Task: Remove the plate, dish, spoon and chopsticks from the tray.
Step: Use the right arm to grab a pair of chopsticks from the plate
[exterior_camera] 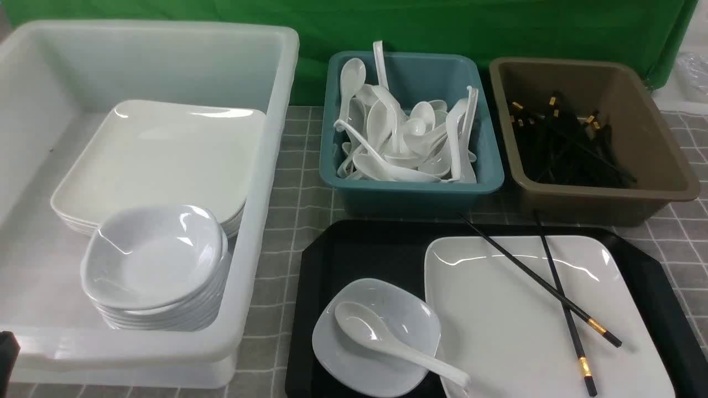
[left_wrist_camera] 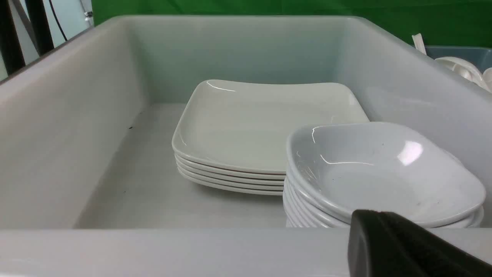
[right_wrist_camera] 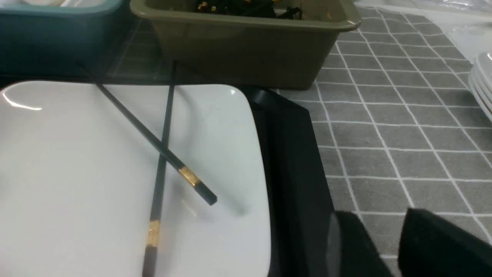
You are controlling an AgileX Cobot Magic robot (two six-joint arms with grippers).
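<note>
Front view shows the two thin black gold-banded chopsticks [exterior_camera: 556, 293] crossed on the large glossy white square plate [exterior_camera: 498, 309] in the black plastic tray [exterior_camera: 359, 249], so the parted, empty right gripper [right_wrist_camera: 380, 215] might pinch one and skid the other away, while the left gripper [left_wrist_camera: 374, 227] sits clenched on nothing.

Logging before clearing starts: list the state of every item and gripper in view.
tray: fully loaded.
plate: flat on tray.
dish: upright on tray, holding spoon.
spoon: lying in dish, handle over its rim.
chopsticks: crossed on plate.
white tub: holds plate stack and dish stack.
teal tub: holds loose spoons.
brown tub: holds loose chopsticks.
left gripper: shut, empty.
right gripper: open, empty.
</note>
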